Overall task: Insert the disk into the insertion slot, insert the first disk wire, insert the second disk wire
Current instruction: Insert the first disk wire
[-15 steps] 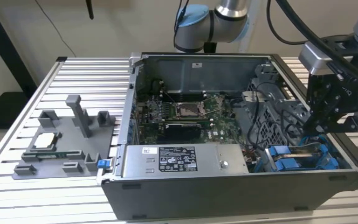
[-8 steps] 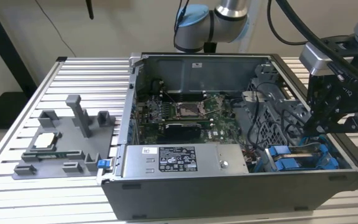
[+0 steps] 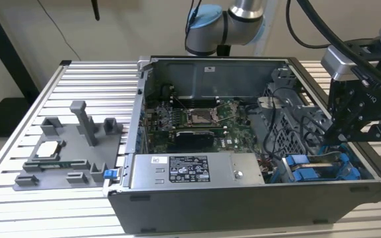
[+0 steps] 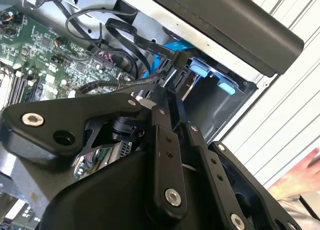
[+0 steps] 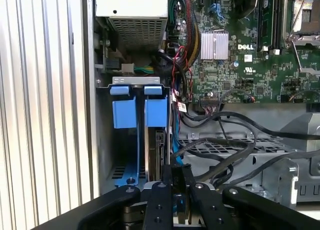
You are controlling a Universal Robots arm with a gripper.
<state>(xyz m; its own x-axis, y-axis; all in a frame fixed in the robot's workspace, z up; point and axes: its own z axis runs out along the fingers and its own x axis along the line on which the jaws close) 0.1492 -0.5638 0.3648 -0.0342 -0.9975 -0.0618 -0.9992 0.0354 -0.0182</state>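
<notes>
Two blue carrier fronts stand side by side in the grey drive cage (image 5: 136,80). The disk (image 5: 159,149) sits edge-on in the insertion slot behind one blue front (image 5: 156,112), with the other blue carrier (image 5: 124,113) beside it. My gripper (image 5: 177,179) hangs over the disk's rear end, its fingers (image 4: 165,135) drawn close together on the end of a black disk wire (image 4: 115,85). A blue wire (image 5: 175,146) runs alongside the disk. In the exterior view the gripper (image 3: 331,141) dips into the case above the blue carriers (image 3: 303,168).
The open grey case (image 3: 243,208) lies on a slatted table (image 3: 78,74). It holds the motherboard (image 5: 240,50), the power supply (image 3: 190,171) and loose black cables (image 5: 235,140). A grey fixture (image 3: 71,148) lies on the exterior view's left. A hand (image 4: 300,175) shows beside the case.
</notes>
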